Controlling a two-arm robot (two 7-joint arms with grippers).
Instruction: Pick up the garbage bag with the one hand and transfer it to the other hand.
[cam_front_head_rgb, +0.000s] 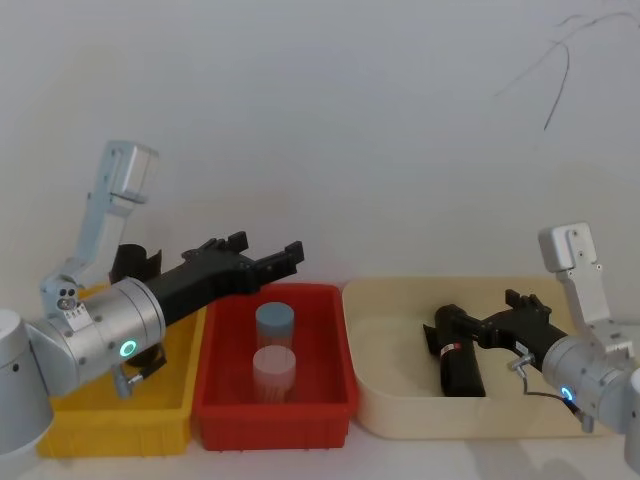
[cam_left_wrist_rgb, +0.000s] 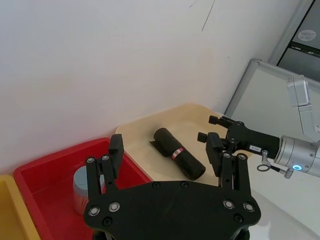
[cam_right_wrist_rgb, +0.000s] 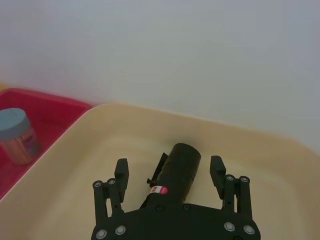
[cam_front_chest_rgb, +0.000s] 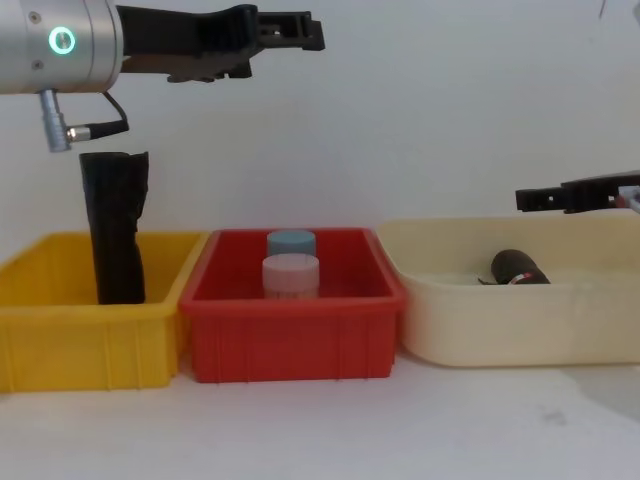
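The garbage bag (cam_front_head_rgb: 458, 360), a black roll with a red-and-white band, lies on its side in the cream tray (cam_front_head_rgb: 450, 418) at the robot's right. The right gripper (cam_right_wrist_rgb: 169, 167), on the blue-lit arm, hangs over it with its jaws spread to either side of the roll. Judging by the chest view, it is above the tray rim and not touching the plastic. The left gripper (cam_front_chest_rgb: 300, 30), on the green-lit arm, is held high above the red bin (cam_front_chest_rgb: 290, 345), well apart from the bag, its jaws also spread and holding nothing. The likeliest trouble is in the grasp. A round roll lying free can roll away if one finger lands off-centre, and a loose flap at its side could be all the jaws pinch, so the roll sags or unwinds when lifted. A descent too near the tray wall could shove the tray along the worktop. A handover made over the red bin risks dropping the bag onto the two jars (cam_front_head_rgb: 274, 368) if one side lets go before the other grips firmly.
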